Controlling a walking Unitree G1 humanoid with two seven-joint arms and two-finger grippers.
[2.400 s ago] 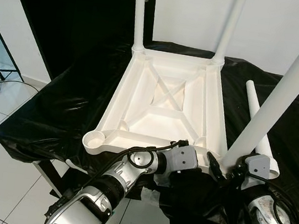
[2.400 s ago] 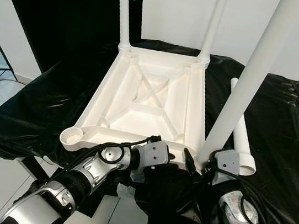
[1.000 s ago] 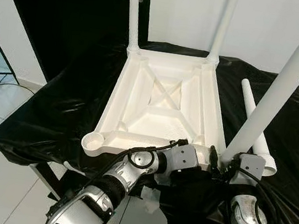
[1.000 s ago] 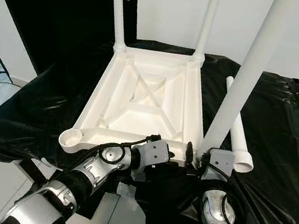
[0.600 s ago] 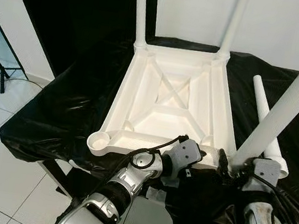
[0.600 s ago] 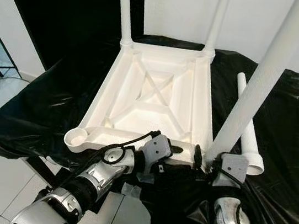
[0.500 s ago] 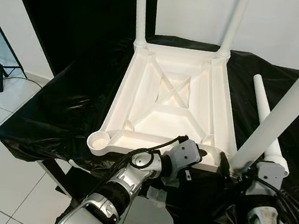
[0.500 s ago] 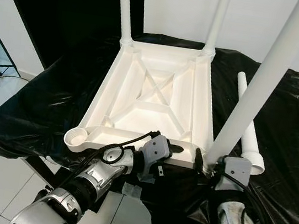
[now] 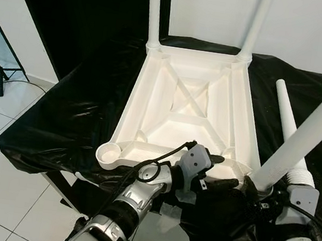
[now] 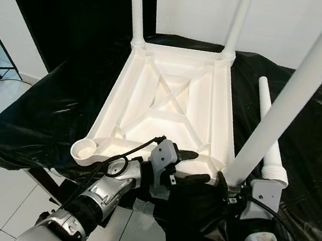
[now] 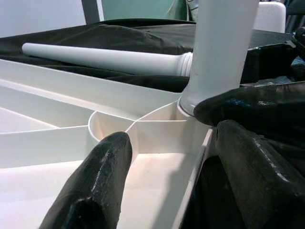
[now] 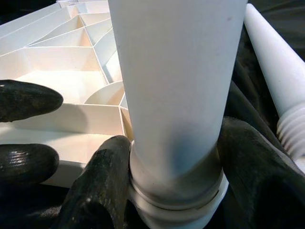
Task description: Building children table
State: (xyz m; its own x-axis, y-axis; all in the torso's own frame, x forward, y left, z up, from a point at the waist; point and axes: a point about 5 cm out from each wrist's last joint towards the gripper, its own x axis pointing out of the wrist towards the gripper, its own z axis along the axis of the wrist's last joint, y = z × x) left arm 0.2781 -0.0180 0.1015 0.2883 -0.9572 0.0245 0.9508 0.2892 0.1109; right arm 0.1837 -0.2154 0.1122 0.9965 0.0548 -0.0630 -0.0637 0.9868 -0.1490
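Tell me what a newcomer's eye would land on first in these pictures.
First, the upside-down white tabletop lying on the black-covered table, two legs standing up from its far corners. Next, the right gripper clasping the base of a third leg at the near right corner, with the left gripper straddling the near rim beside it. A loose fourth leg lies on the black cover to the right.
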